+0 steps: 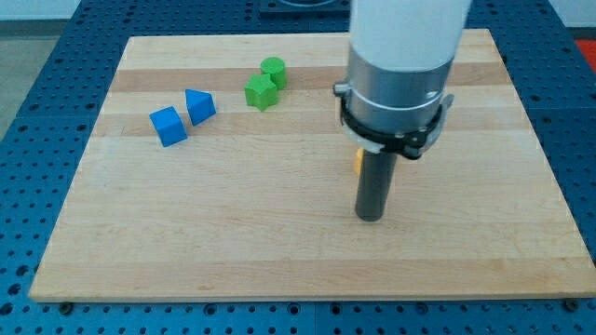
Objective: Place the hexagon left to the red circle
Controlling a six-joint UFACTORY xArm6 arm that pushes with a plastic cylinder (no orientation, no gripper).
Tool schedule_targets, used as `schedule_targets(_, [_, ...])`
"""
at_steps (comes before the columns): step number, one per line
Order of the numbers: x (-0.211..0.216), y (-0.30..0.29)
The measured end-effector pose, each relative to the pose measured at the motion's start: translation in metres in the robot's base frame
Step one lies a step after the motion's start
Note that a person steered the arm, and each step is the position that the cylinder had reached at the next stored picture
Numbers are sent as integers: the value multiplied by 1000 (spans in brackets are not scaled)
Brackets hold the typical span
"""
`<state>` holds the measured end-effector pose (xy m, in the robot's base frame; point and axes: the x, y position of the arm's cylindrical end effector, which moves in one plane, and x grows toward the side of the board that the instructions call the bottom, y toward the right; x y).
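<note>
Pincer lacking on this arm, only a rod, so nothing wide, narrow or holding to report; my tip point(371, 217) down on the board point(279, 242), touching no block. Just beyond my tip, toward the view's top, a yellow sliver point(358, 160) peeking from behind the rod — shape hidden, possibly the hexagon. No red circle visible, perhaps masked by the arm. Well up-left of my tip: green star point(262, 91), green round block point(273, 72), blue wedge point(199, 105), blue cube point(168, 126). Risk — pushing blind, clipping the yellow piece off-centre and spinning it aside.

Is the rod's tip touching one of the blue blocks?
No, my tip rests on bare wood far to the view's right of both blue blocks.
</note>
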<state>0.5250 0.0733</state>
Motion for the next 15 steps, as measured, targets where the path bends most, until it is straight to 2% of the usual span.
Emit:
schedule_targets(1, [-28, 13])
schedule_targets(3, [-33, 13])
schedule_targets(5, [-59, 11])
schedule_targets(8, [-63, -32])
schedule_targets(13, [-127, -32])
schedule_targets(15, [-125, -30])
